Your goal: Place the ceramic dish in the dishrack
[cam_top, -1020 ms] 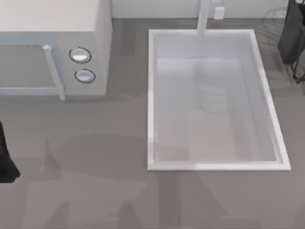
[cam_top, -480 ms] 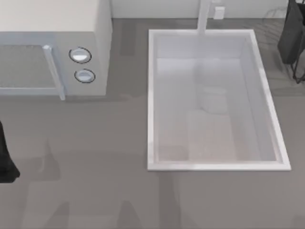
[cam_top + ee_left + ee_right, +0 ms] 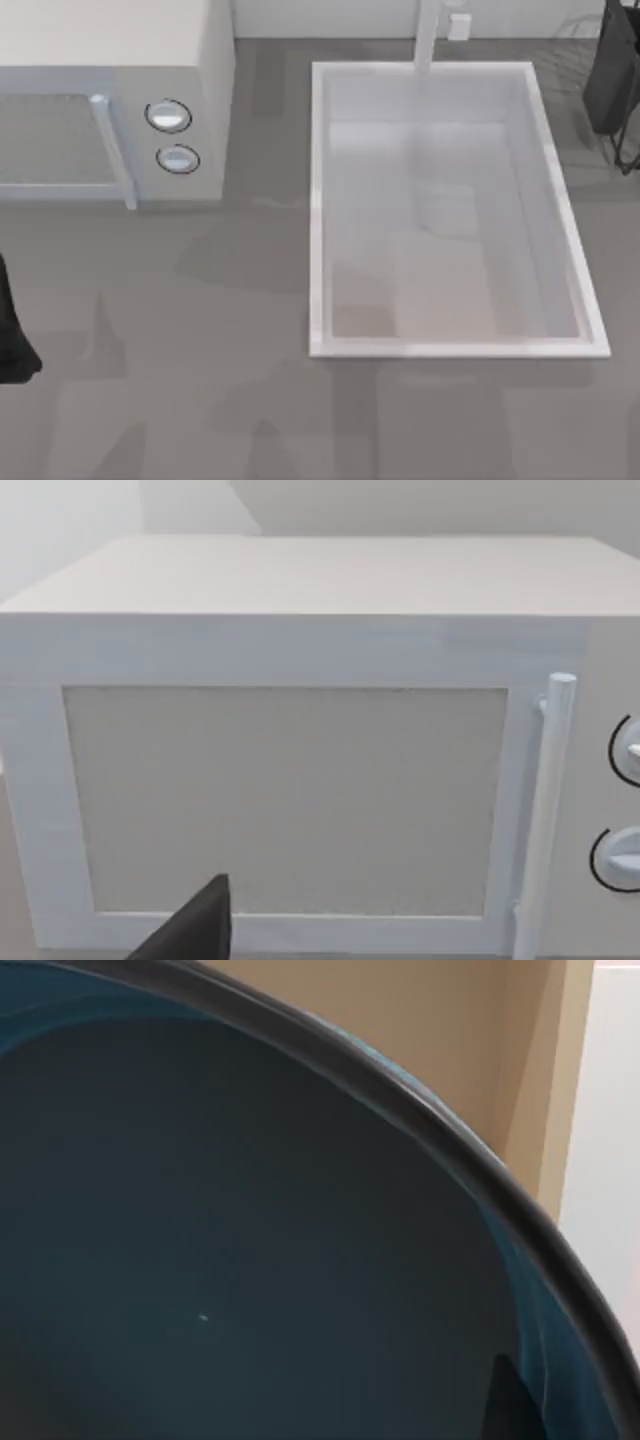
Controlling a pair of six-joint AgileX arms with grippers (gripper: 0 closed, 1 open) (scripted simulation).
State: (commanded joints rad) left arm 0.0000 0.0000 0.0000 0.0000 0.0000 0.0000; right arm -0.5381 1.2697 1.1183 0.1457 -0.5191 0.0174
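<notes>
Soft shadows on the flat grey bench (image 3: 200, 400) have shifted vs. 1 s ago: the darker patch left of the sink lies nearer the microwave now, and the shading on the sink floor changed too. The fixed things did not move.

Count, top view:
- 1 white box-shaped microwave (image 3: 110, 40) at the upper left. It has 2 round silver knobs (image 3: 168, 116) (image 3: 178, 159) and 1 straight bar handle (image 3: 112, 150).
- 1 white rectangular sink basin (image 3: 318, 200) with smooth walls, right of centre.
- 1 pale upright faucet (image 3: 428, 35) at the sink's far rim.
- 1 dishrack of thin black wire with a dark grey slab part (image 3: 610, 75), cut by the upper right edge.
- 1 black left arm (image 3: 12, 330) at the left edge, idle.

In the left wrist view, the left tool (image 3: 195, 930) shows as 1 dark pointed tip. It is in front of the microwave door, which has a matt, finely grained window panel. Whether the tool is open or closed, I cannot tell.

In the right wrist view, the round glazed ceramic dish (image 3: 250, 1260) has a glossy dark teal inside and a thin dark rim. It sits very close under the wrist camera. The right tool (image 3: 505, 1405) shows as 1 dark sliver over the inner wall, just beside the rim. Its state I cannot tell, nor if it touches the glaze. Past the rim are a tan surface and a white strip.
</notes>
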